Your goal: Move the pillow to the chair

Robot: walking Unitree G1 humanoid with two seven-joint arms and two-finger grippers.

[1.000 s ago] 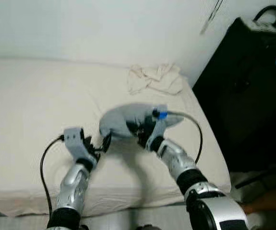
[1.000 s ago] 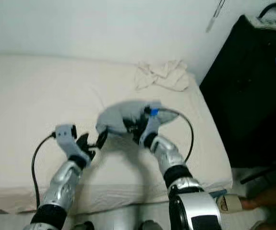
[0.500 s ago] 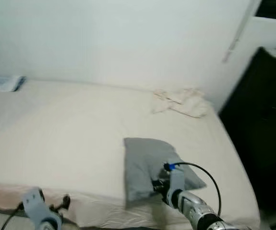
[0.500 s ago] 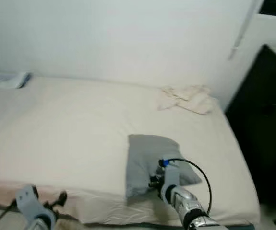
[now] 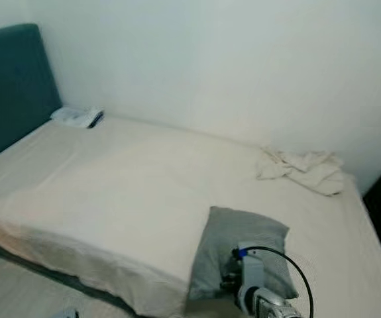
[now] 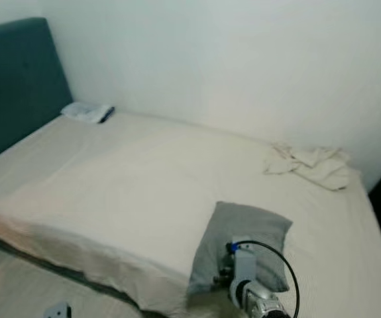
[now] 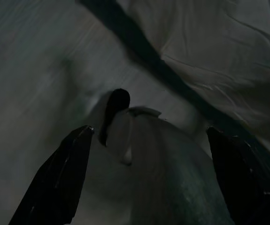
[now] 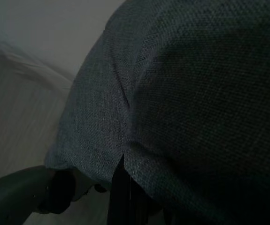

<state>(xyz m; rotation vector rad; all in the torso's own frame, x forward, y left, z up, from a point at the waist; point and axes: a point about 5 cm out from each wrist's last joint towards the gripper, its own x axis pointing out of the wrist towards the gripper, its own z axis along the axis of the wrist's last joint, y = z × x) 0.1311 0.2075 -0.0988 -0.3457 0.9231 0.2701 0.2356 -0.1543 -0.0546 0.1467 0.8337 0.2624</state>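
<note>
White-walled room, cream bed (image 5: 110, 199): right fingers (image 8: 120, 197) clamp the grey pillow (image 5: 243, 252); left fingers (image 7: 55, 183) apart.

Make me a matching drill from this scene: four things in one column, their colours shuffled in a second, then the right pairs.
Things:
1. pillow
2. headboard
3. crumpled cloth
4. connector on the right gripper

Colours:
A. cream
B. blue
C. grey
D. dark teal

Pairs: 1-C, 2-D, 3-A, 4-B
</note>
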